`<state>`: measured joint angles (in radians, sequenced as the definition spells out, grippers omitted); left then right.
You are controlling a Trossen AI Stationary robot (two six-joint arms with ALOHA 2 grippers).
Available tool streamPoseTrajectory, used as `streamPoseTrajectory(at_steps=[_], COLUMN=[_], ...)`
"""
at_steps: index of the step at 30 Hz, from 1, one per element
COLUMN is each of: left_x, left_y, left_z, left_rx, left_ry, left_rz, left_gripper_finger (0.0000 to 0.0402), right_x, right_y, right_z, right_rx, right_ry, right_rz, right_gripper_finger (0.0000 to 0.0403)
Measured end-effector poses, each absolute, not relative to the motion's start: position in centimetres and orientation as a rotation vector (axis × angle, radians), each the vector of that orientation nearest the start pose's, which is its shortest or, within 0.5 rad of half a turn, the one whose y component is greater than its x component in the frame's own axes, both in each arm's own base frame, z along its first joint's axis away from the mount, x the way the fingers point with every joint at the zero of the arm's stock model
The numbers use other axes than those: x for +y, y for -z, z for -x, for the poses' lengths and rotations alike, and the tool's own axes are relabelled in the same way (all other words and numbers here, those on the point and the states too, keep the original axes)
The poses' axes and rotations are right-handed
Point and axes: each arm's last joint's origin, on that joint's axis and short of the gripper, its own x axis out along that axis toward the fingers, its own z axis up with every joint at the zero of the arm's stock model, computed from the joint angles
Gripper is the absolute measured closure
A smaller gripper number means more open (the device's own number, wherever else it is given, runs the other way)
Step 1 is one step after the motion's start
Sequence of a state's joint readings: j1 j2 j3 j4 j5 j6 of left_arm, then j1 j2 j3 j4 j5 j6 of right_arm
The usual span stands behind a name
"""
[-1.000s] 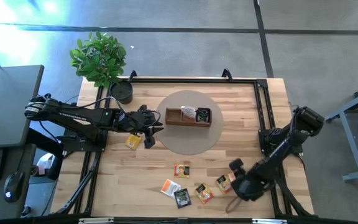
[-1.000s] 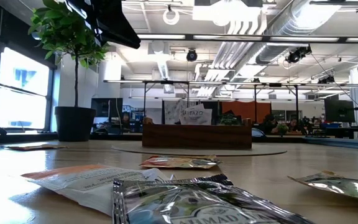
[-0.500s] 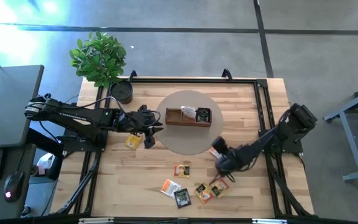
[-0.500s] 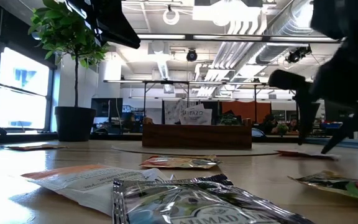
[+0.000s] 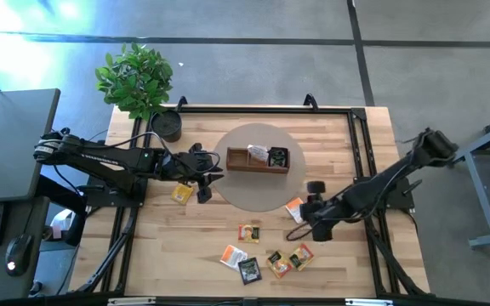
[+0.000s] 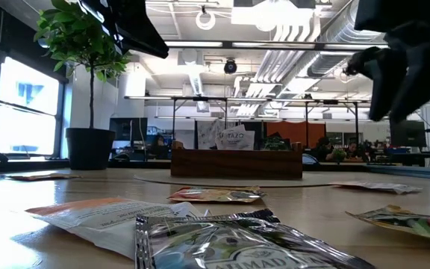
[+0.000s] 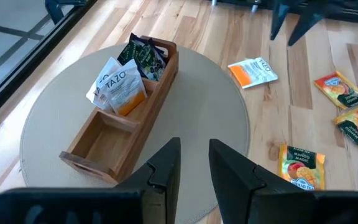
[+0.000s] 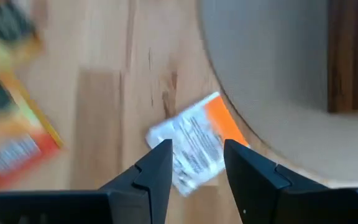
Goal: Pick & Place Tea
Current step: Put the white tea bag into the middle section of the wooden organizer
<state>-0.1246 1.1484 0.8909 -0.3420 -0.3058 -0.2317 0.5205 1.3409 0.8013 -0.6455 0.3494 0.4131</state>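
Tea packets lie scattered on the wooden table: a white-and-orange one (image 5: 294,208) beside the round mat (image 5: 258,194), a yellow one (image 5: 182,193) at the left, and several more (image 5: 266,255) toward the near edge. Some packets (image 7: 124,79) stand in the wooden tray (image 5: 258,159) on the mat. My right gripper (image 5: 303,219) hangs open above the white-and-orange packet (image 8: 194,149), clear of it. My left gripper (image 5: 213,174) hovers left of the tray, its fingers (image 7: 166,165) a small gap apart with nothing between them.
A potted plant (image 5: 139,81) stands at the far left corner. The tray's left compartment (image 7: 101,140) holds nothing. Bare wood lies between the mat and the near packets. Black frame rails (image 5: 360,153) run along the table's sides.
My right gripper has risen and swung from the near right corner toward the mat, rolling as it went. A white-and-orange packet now lies at the mat's edge, where none lay a second ago. My left arm has kept still.
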Motion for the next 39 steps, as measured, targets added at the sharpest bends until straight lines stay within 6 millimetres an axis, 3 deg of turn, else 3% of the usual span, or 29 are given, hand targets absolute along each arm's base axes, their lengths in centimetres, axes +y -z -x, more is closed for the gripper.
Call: streamPoseTrajectory(at_steps=[5, 13, 22, 29, 39], left_x=[-2.1, -2.2, -2.2, -2.1, -2.1], left_y=[-28.6, -28.6, -28.6, -28.6, -28.6], left_z=[-24.2, -24.2, -24.2, -24.2, -24.2], left_rx=[0.562, 0.562, 0.562, 0.565, 0.566], left_ry=[-0.243, -0.242, -0.242, -0.242, -0.243], left_rz=[0.096, 0.097, 0.097, 0.096, 0.095], left_gripper_finger=[0.0318, 0.0318, 0.0318, 0.0318, 0.0318], right_x=[10.9, 11.3, 11.1, 9.5, 8.0], right_y=[-19.9, -17.4, -15.8, -12.4, -11.8], right_z=[-20.9, -21.3, -21.5, -20.2, -18.5], right_rx=[1.003, 1.107, 1.156, 1.129, 0.967], right_ry=[0.285, 0.464, 0.598, 0.567, 0.478], right_rz=[-0.100, -0.338, -0.416, -0.549, -0.691], right_gripper_finger=[0.0261, 0.0261, 0.0261, 0.0261, 0.0261])
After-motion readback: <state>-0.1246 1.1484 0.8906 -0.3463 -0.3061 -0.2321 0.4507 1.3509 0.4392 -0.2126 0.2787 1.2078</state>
